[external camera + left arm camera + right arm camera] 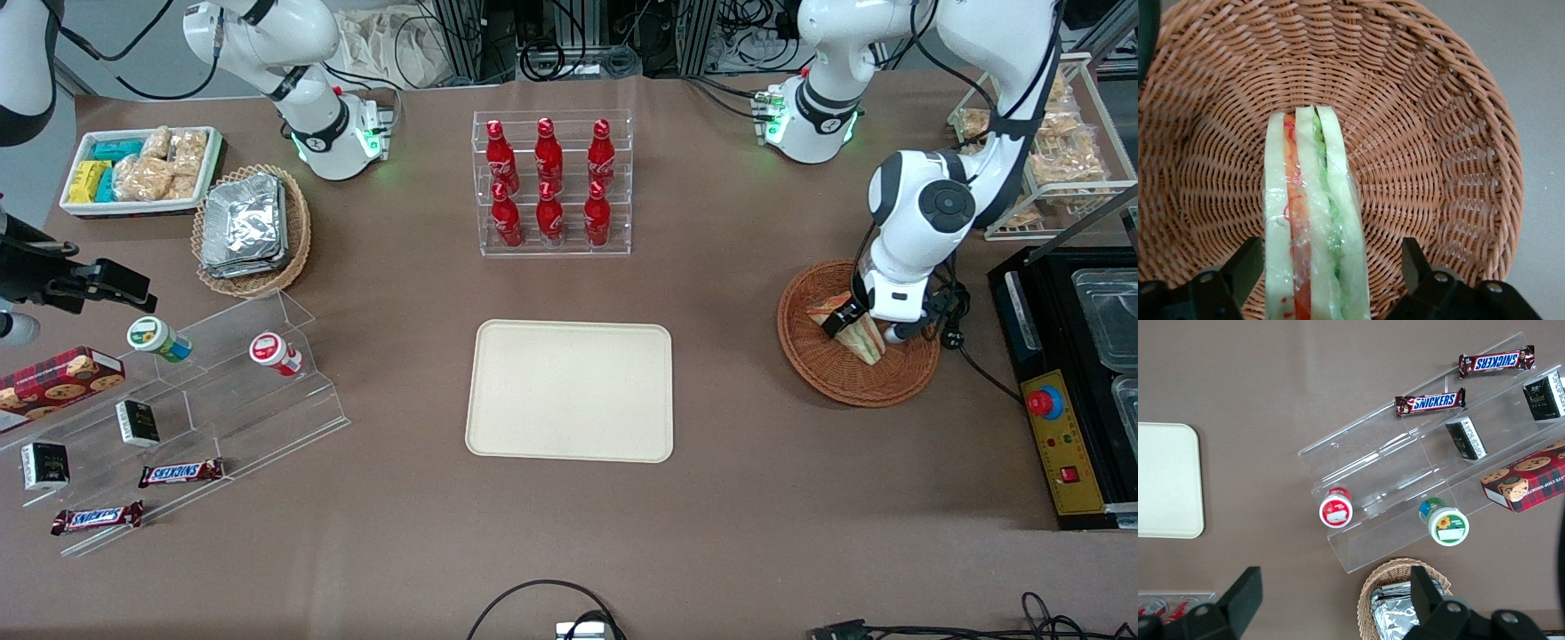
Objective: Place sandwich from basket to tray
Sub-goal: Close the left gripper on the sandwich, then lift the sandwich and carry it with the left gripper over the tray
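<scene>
The sandwich (1315, 220), a plastic-wrapped wedge of pale bread with green, red and orange layers, stands on edge in the reddish-brown wicker basket (1438, 133). My left gripper (1333, 252) is open and lowered into the basket, with one black finger (1250, 263) on each side of the sandwich and a gap showing at both sides. In the front view the gripper (867, 327) hangs over the sandwich (864, 341) inside the basket (853, 391), toward the working arm's end of the table. The cream tray (569, 391) lies bare at mid-table.
A clear rack of red bottles (551, 182) stands farther from the front camera than the tray. Beside the basket sits a black box with a red button (1062, 418), and a wire rack of snack bags (1058, 151). A clear stepped shelf (222, 382) lies toward the parked arm's end.
</scene>
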Robot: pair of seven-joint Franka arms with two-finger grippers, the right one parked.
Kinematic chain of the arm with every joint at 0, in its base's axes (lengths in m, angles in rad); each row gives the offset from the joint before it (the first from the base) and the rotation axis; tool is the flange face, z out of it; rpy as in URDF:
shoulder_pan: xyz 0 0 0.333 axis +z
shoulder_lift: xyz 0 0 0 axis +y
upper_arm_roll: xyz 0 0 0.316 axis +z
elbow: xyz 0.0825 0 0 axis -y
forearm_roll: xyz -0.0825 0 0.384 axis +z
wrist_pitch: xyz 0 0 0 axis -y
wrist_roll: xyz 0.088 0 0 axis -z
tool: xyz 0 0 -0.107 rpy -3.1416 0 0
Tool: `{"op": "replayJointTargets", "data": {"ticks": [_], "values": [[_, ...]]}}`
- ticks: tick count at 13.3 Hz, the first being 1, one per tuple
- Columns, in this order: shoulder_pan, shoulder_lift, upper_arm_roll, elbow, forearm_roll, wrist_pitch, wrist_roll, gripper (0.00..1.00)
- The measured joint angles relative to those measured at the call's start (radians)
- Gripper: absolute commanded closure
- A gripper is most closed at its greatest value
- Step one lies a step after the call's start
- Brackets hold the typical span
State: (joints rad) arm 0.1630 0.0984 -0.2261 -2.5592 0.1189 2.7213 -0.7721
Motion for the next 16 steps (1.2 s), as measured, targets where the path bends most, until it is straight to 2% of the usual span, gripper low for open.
{"op": "replayJointTargets", "data": {"ticks": [2, 8, 10, 11, 14, 16], "values": [[0.001, 0.011, 0.000, -0.007, 0.000, 0.018, 0.000, 0.53], [0.001, 0.013, 0.000, -0.008, 0.013, 0.022, 0.000, 0.66], [0.001, 0.008, 0.000, -0.008, 0.019, 0.021, 0.001, 0.66], [0.001, 0.004, 0.000, -0.008, 0.031, 0.017, 0.003, 0.66], [0.000, -0.037, -0.004, -0.004, 0.129, -0.063, 0.012, 0.66], [-0.001, -0.085, -0.009, 0.000, 0.148, -0.118, 0.084, 0.67]]}}
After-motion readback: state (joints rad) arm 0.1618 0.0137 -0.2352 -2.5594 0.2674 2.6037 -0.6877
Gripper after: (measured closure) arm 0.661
